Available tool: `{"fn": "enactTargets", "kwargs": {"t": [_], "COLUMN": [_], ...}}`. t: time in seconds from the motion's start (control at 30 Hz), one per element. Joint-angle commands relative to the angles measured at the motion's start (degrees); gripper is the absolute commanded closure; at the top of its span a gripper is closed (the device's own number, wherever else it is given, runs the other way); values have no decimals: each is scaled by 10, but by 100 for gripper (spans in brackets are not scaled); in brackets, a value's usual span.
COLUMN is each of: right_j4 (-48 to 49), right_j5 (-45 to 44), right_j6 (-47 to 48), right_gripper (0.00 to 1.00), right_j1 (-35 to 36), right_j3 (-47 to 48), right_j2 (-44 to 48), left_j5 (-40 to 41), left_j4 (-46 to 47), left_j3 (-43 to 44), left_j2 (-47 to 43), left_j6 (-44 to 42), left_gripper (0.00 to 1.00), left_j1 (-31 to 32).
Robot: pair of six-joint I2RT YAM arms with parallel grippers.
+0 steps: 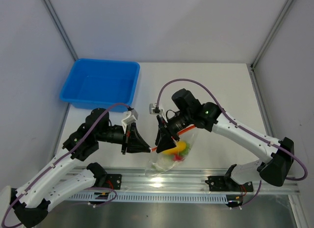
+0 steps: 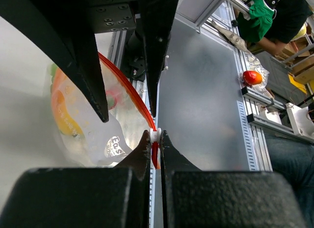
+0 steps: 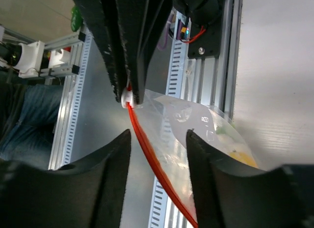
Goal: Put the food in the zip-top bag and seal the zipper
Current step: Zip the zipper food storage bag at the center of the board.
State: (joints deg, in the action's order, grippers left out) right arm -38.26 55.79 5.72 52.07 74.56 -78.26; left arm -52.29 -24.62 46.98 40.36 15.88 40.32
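White table (image 1: 221,90); blue bin (image 1: 100,84) rests at its far-left corner.

Glossy clear plastic zip-top bag (image 2: 98,134) at the matt black left pincer's (image 2: 154,135) tips, smooth blue plastic bin (image 1: 105,83) beyond it

White shells, black joints on left arm (image 1: 51,171) and right arm (image 1: 245,137). One purple cable (image 1: 189,80) looped along each. Tiny green light (image 1: 207,110) near right wrist. Black pointy fingers (image 3: 100,171), maybe rough on inner faces. Small screws (image 2: 105,15) on black plate (image 2: 115,24).
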Motion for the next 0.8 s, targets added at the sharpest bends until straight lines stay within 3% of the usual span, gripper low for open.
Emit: {"fn": "enactTargets", "kwargs": {"t": [0.0, 0.1, 0.13, 0.17, 0.2, 0.53, 0.6, 0.63, 0.67, 0.73, 0.77], "right_j4": [-3, 11, 17, 18, 20, 29, 33, 35, 35, 38, 38], "right_j5": [-21, -38, -43, -54, -61, -128, -129, -130, -132, -135, -137], "right_j6": [11, 3, 0, -3, -5, -26, -30, -33, -33, -36, -37], "right_gripper": [52, 66, 74, 90, 99, 100, 100, 100, 100, 100, 100], "right_j1": [9, 9, 10, 10, 10, 10, 11, 13, 13, 17, 18], "right_j3": [-1, -13, -18, -23, -26, -56, -57, -57, -56, -55, -54], "right_j2": [-1, 9, 14, 18, 20, 50, 55, 57, 57, 57, 58], "left_j5": [-20, -14, -11, -11, -8, 53, 55, 58, 61, 72, 80], "left_j4": [10, 4, 3, 1, -3, -37, -37, -36, -34, -33, -32], "left_j3": [26, 26, 24, 24, 26, 25, 25, 25, 25, 25, 24], "left_j2": [-6, -5, -5, -5, -5, -16, -17, -16, -16, -16, -19], "left_j6": [-16, -19, -21, -22, -22, -30, -30, -28, -26, -20, -18], "left_gripper": [99, 99, 99, 99, 100, 99, 91, 84, 62, 39, 4], "left_j1": [-5, -4, -4, -4, -4, -4, -4, -4, -5, -4, -5]}}
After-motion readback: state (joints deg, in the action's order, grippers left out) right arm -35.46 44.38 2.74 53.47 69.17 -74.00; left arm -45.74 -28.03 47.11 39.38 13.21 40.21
